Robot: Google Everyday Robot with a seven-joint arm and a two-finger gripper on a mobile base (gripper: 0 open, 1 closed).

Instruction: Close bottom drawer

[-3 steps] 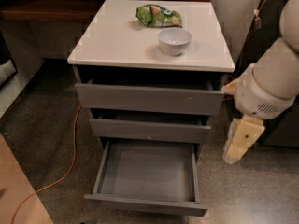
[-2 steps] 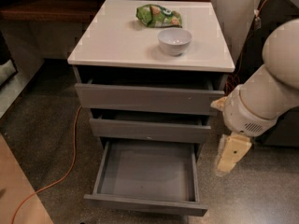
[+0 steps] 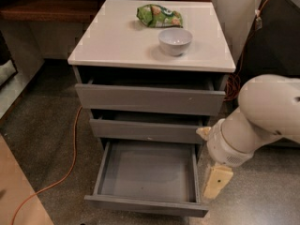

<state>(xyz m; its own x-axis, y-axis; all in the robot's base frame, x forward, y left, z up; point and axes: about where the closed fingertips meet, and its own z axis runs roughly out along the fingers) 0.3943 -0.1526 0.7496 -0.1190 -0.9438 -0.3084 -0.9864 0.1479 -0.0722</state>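
The bottom drawer [image 3: 146, 171] of the white-topped cabinet [image 3: 112, 41] stands pulled far out over the speckled floor, its grey tray interior bare and its flat front nearest the camera. Above it, the middle drawer [image 3: 145, 131] sits out only slightly. The top drawer [image 3: 150, 100] also looks a little ajar, with a dark gap under the cabinet top.

The robot's bulky white arm [image 3: 265, 114] comes in from the right edge and bends down towards the cabinet. Its gripper [image 3: 216, 182] is a cream-coloured piece that hangs pointing at the floor just beside the right wall of the bottom drawer, near the front corner. It seems to be just clear of the drawer, though the angle makes contact hard to judge. Seen from here it reads as 2 separate fingers, spread wide open. Nothing is visibly held.

On the cabinet top, 1 white bowl [image 3: 175, 41] stands towards the right side, and a green snack bag [image 3: 158, 16] lies just behind it. An orange cable [image 3: 74, 139] trails across the floor to the left of the drawers.
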